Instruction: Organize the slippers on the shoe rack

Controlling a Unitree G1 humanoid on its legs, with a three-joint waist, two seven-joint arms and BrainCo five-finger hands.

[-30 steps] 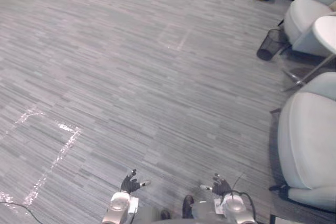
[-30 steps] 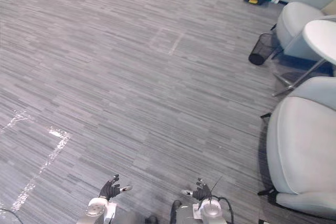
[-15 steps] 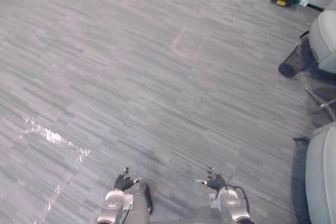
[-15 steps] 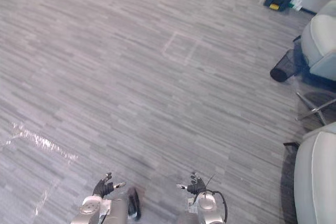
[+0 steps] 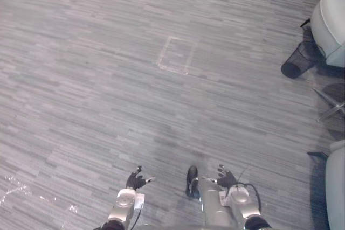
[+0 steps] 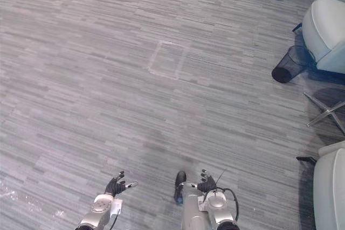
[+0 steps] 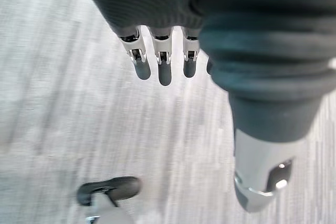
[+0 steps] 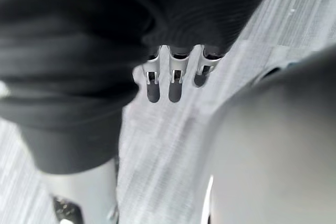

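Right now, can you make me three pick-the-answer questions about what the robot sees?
1. Where is the black mesh bin? A on a shelf. B on the floor beside the pale chair. C on a bed.
2. What colour is the floor? A grey. B red. C green.
3. How are the left hand and right hand? A curled round slippers. B shut in fists. C open, holding nothing.
Answers: 1 B, it stands on the floor by the chair. 2 A, grey stripes all over. 3 C, straight fingers with nothing in them.
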